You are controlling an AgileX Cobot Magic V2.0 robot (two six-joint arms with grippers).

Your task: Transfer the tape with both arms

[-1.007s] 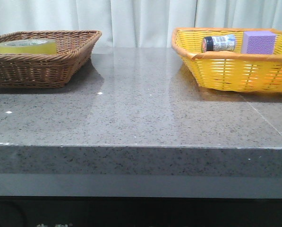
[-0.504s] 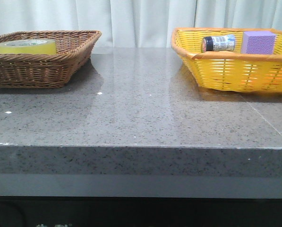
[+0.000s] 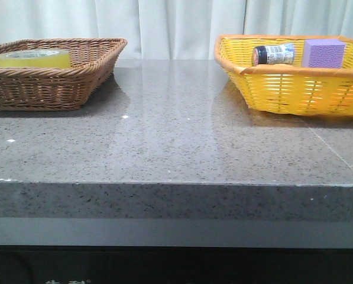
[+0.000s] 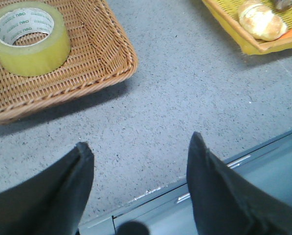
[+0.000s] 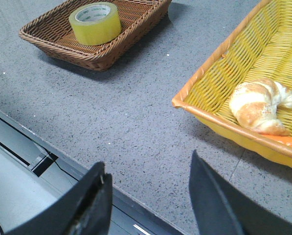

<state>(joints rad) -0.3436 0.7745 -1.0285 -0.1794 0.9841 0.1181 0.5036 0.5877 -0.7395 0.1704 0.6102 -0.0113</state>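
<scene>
Nothing transferred yet, judging by the layout. Sitting far left: brown basket (image 3: pixel 52 74), holding tape (image 3: pixel 33 58) flat on its floor. Sitting far right: yellow basket (image 3: pixel 294 89), holding purple block (image 3: pixel 323 53), bottle (image 3: pixel 274 54), bread roll (image 5: pixel 259 106). Hovering spread and empty at near edge: left gripper (image 4: pixel 138 186), right gripper (image 5: pixel 150 205). Showing no arms in front view.

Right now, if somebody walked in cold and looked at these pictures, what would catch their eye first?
Probably the bright yellow basket at the table's right rear, holding a purple block, a dark-capped bottle and a croissant. Next, the tape lying flat in the brown wicker basket at the left rear. Both grippers, left and right, hang open near the table's front edge.
</scene>
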